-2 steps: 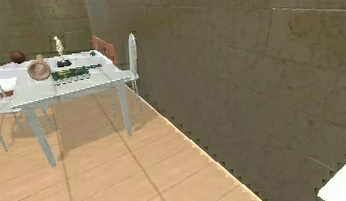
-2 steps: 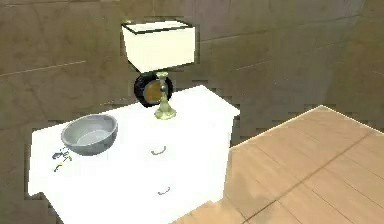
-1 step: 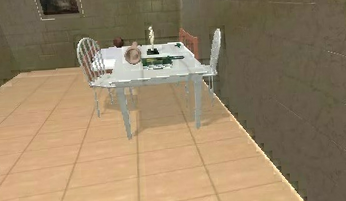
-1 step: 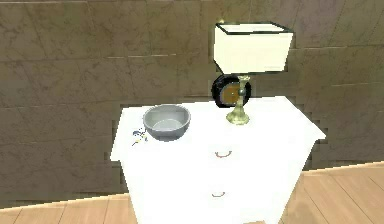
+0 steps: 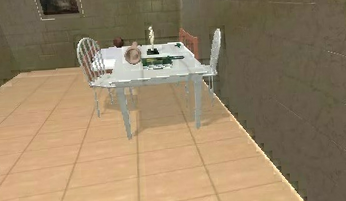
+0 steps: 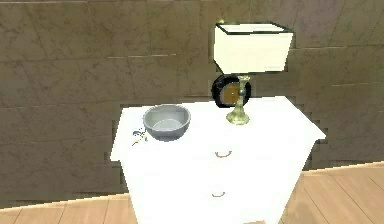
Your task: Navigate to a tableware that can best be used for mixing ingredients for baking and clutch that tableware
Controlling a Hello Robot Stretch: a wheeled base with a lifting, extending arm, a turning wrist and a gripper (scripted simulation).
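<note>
A grey round bowl (image 6: 166,122) sits on top of a white dresser (image 6: 270,150), toward the arm side view's left. A small bluish object (image 6: 138,139) lies just left of the bowl near the dresser's edge. In the forward view a pale dining table (image 5: 152,78) stands ahead, bearing a round brownish dish (image 5: 132,55), a dark flat item (image 5: 160,59) and a slim pale candle-like thing (image 5: 151,36).
A lamp with a cream shade (image 6: 252,47) and brass base (image 6: 238,113) stands on the dresser, a dark round clock (image 6: 230,91) behind it. White chairs (image 5: 90,55) (image 5: 212,54) flank the table. A stone wall (image 5: 300,81) runs along the forward view's right; tan tiled floor (image 5: 75,165) lies ahead.
</note>
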